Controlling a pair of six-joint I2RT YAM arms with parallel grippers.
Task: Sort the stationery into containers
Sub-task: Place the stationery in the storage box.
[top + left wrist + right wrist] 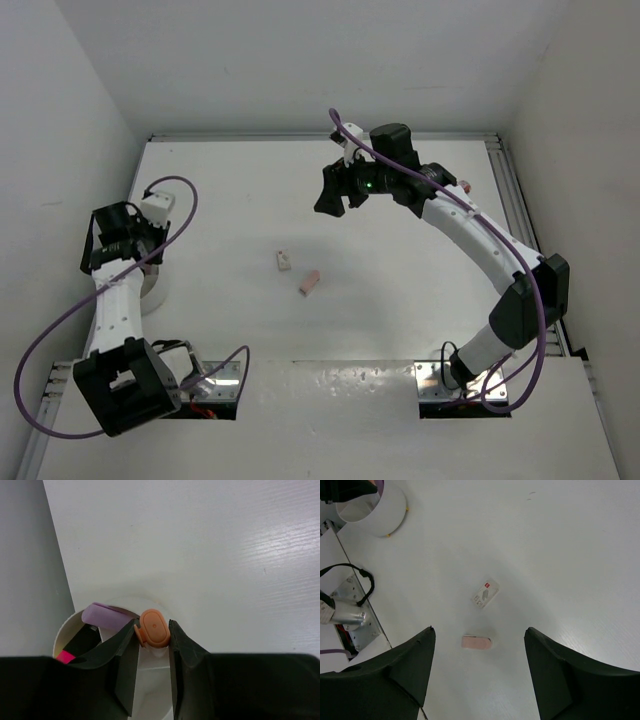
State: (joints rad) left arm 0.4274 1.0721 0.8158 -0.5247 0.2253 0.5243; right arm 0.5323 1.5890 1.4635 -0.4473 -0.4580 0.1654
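My left gripper [146, 264] is shut on the orange cap of the white marker [154, 628] and holds it upright over the round white tub [64, 630]. The tub holds a purple item [102, 615] and a black highlighter with a pink cap [65, 655]. My right gripper [338, 204] hangs open and empty above mid-table. Below it in the right wrist view [479, 629] lie a pink eraser [476, 642] and a whitish eraser [485, 592]; both show in the top view [311, 283] [284, 260]. A pink bit [466, 185] peeks from behind the right arm; I cannot tell what it is.
The tub [157, 292] stands at the table's left edge near the left wall. White walls close in the table on three sides. Metal mounting plates [218, 374] [438, 380] and purple cables [60, 330] sit at the near edge. A rail [520, 215] runs along the right.
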